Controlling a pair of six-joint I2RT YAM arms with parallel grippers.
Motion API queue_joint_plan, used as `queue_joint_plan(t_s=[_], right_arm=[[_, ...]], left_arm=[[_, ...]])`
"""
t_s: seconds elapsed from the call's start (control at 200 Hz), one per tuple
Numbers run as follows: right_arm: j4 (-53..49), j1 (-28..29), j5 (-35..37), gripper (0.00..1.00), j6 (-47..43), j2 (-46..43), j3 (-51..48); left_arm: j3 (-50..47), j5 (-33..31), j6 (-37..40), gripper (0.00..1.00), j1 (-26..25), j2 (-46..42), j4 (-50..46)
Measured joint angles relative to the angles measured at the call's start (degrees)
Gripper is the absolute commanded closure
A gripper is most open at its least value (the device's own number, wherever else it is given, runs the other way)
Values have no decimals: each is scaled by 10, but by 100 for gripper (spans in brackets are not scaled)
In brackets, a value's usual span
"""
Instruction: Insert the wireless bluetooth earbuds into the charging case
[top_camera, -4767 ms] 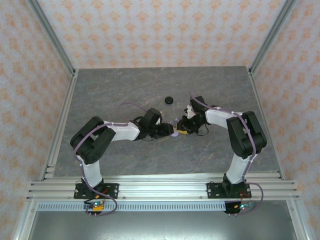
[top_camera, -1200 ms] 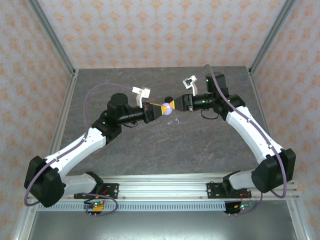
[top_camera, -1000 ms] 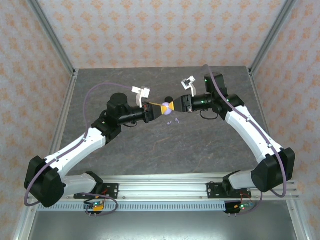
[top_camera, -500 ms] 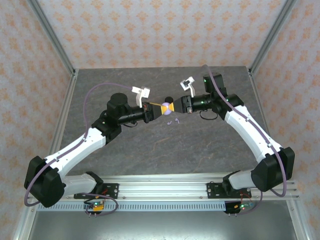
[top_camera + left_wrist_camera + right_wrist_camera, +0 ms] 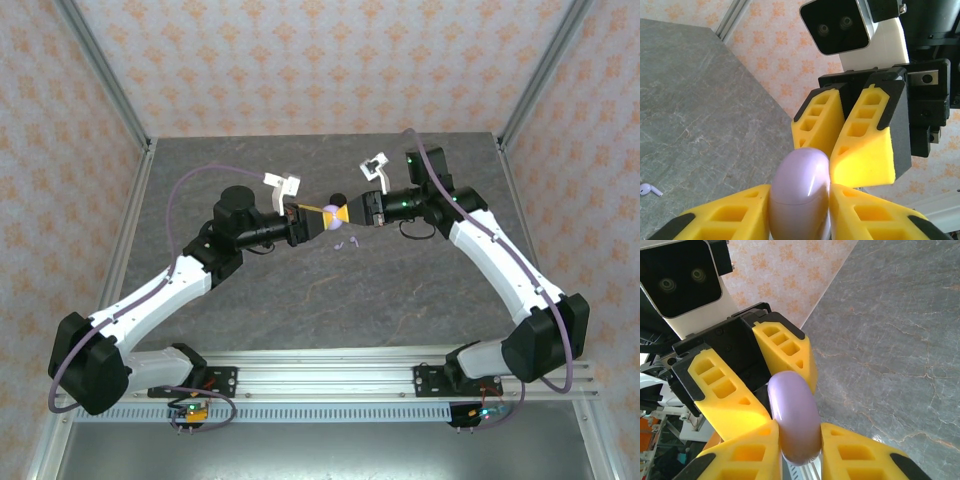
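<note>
left claw [image 5: 800,194]: grips closed lavender charging case [image 5: 801,172] in mid-air
right claw [image 5: 796,436]: pinches same case
lavender earbuds [image 5: 341,244]: loose on bench [image 5: 250,300], none inserted

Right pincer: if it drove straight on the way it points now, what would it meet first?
The lavender case between the right pincer's fingers; directly behind it, the left pincer, facing tip to tip.
</note>
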Motion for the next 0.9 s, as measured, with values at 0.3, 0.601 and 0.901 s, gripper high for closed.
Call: queue_joint_plan(t_s=[0.3, 0.601, 0.901], right_arm=[[-7, 1, 0, 78, -5, 1, 8], [-11, 1, 0, 77, -5, 1, 10], [-16, 1, -2, 77, -7, 1, 14]], left_arm=[[0, 15, 12, 60, 0, -2, -7], [0, 26, 17, 56, 0, -2, -23], [10, 32, 23, 57, -8, -2, -32]])
